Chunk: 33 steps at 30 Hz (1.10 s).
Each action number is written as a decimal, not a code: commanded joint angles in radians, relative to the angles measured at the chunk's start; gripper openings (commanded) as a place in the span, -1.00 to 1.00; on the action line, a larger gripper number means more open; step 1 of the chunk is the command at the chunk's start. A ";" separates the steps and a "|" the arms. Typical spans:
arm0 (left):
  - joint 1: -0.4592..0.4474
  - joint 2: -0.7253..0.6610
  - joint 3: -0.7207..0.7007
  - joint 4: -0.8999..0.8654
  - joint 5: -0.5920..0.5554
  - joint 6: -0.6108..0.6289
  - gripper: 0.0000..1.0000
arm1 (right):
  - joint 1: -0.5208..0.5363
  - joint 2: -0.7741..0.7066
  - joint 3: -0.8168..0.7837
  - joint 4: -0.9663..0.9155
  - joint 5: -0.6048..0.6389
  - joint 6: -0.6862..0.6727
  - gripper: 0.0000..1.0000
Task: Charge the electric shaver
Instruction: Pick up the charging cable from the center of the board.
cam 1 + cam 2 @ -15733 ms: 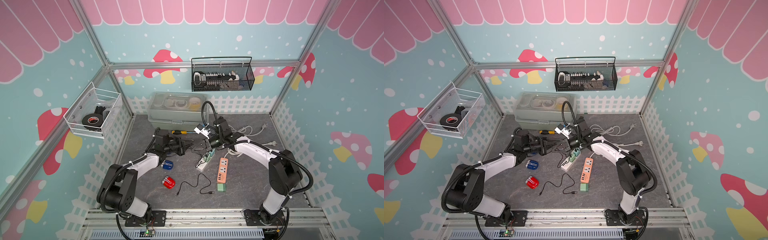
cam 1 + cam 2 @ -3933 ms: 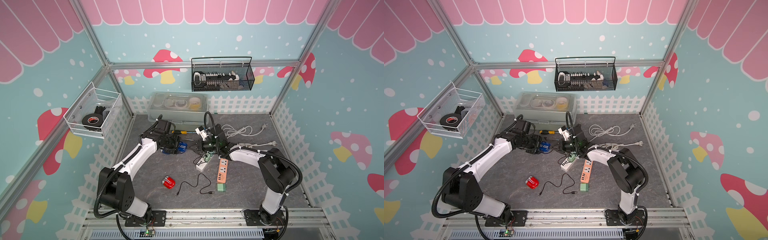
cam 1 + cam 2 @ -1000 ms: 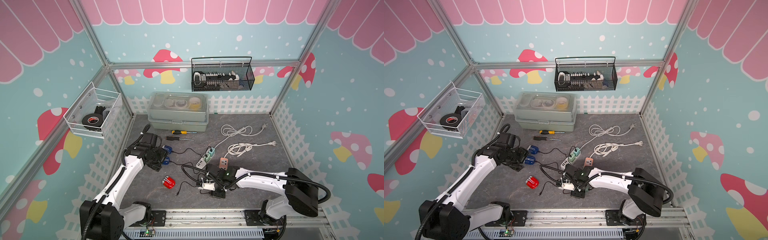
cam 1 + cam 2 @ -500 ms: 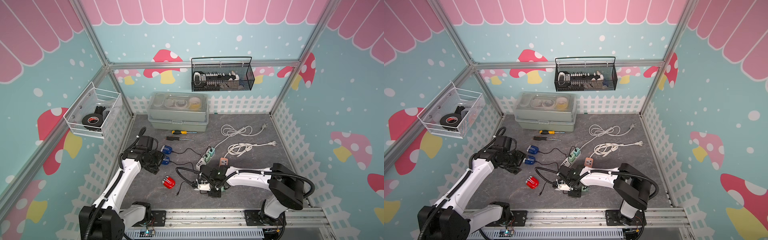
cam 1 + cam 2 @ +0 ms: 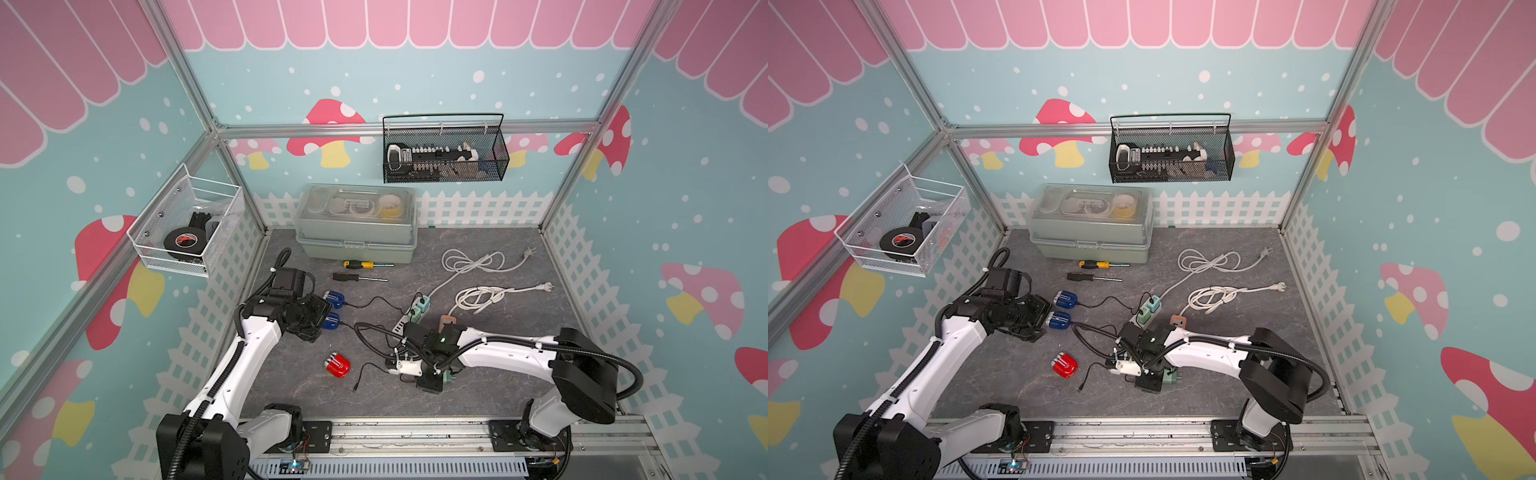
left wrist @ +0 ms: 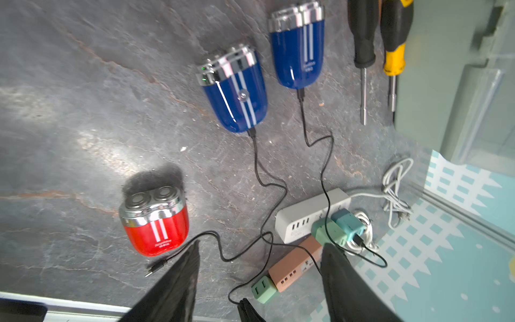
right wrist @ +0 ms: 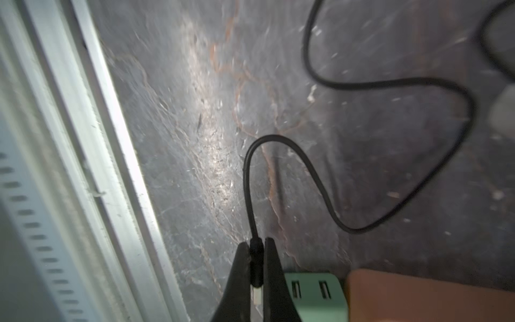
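Right gripper (image 7: 256, 245) clamps the thin black cable's plug (image 7: 256, 270); the mint-green cube charger (image 7: 315, 295) lies just beside it; left gripper (image 6: 260, 248) gapes.

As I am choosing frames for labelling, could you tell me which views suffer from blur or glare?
Right wrist view: the tabletop is smeared and soft with a bright glare band, though the black cable pinched in the jaws is readable. Left wrist view: mostly sharp, a glare patch near the red shaver, the toolbox blurred. Both top views: evenly lit and sharp.
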 commanded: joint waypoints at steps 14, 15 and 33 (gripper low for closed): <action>-0.242 0.093 0.163 0.279 0.476 0.184 0.30 | -0.374 0.044 0.356 0.100 -0.839 0.479 -1.00; -0.252 0.100 0.158 0.278 0.475 0.181 0.28 | -0.384 0.053 0.364 0.122 -0.851 0.502 -1.00; -0.296 0.148 0.100 0.446 0.453 0.066 -0.37 | -0.453 0.128 0.330 0.450 -0.951 0.829 -1.00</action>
